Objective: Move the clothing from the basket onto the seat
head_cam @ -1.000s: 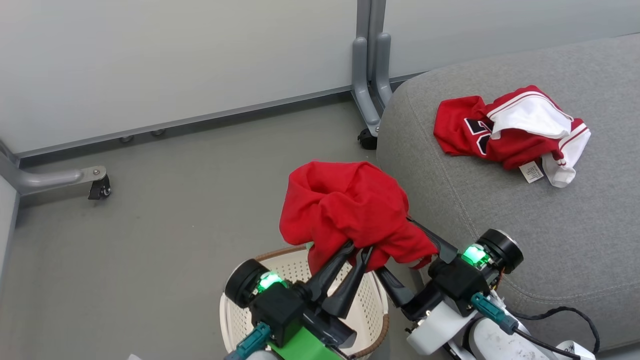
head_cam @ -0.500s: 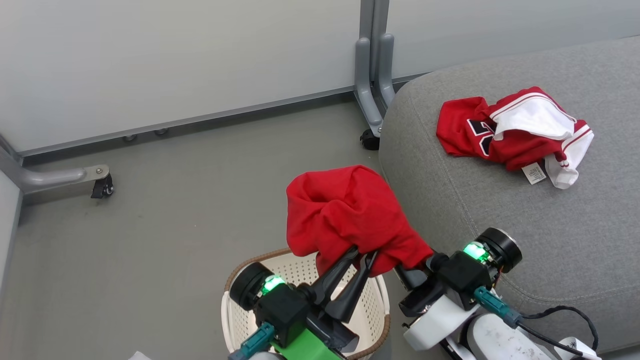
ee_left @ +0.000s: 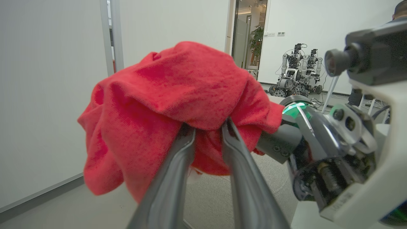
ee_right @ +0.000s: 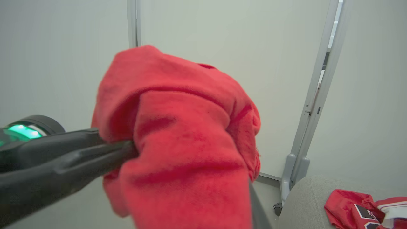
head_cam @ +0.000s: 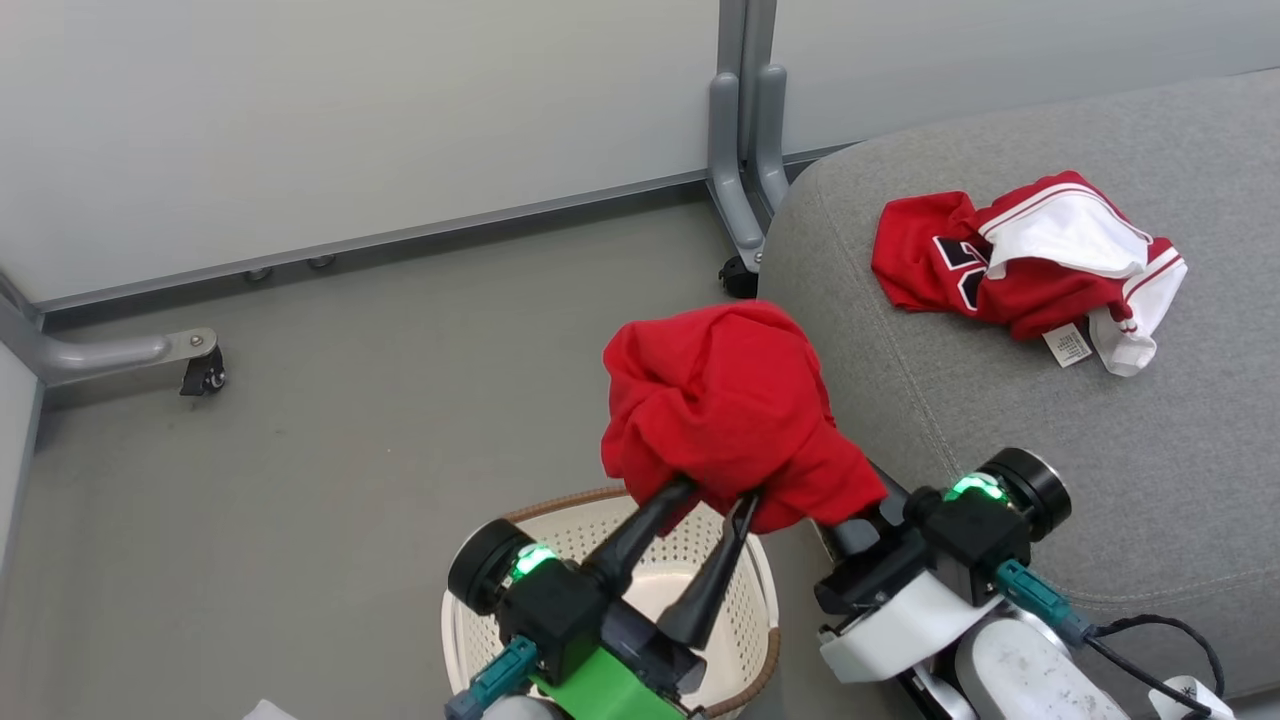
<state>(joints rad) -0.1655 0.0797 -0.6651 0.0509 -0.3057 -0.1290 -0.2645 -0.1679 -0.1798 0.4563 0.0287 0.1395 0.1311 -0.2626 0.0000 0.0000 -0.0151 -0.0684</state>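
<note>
A bunched piece of plain red clothing (head_cam: 725,410) hangs in the air above the basket (head_cam: 545,506), close to the seat's (head_cam: 1000,430) front left corner. My right gripper (head_cam: 850,520) is shut on its lower right fold, with the fingertips buried in the cloth. My left gripper (head_cam: 715,492) stands open, its two fingers apart and their tips just under the cloth's lower edge (ee_left: 203,95). In the right wrist view the clothing (ee_right: 187,143) hangs right before the camera, with the left gripper's fingers (ee_right: 63,159) at its left. A red and white jersey (head_cam: 1000,270) lies crumpled on the seat.
A grey partition post with a castor foot (head_cam: 738,200) stands at the seat's far left corner. Another castor foot (head_cam: 200,372) sits on the grey floor at the left. A black cable (head_cam: 1150,635) loops over the seat's front edge. Parked robots (ee_left: 295,70) stand far off.
My right gripper has closed on the red clothing. The left gripper's fingers have spread apart. The bundle has risen and shifted right, toward the seat.
</note>
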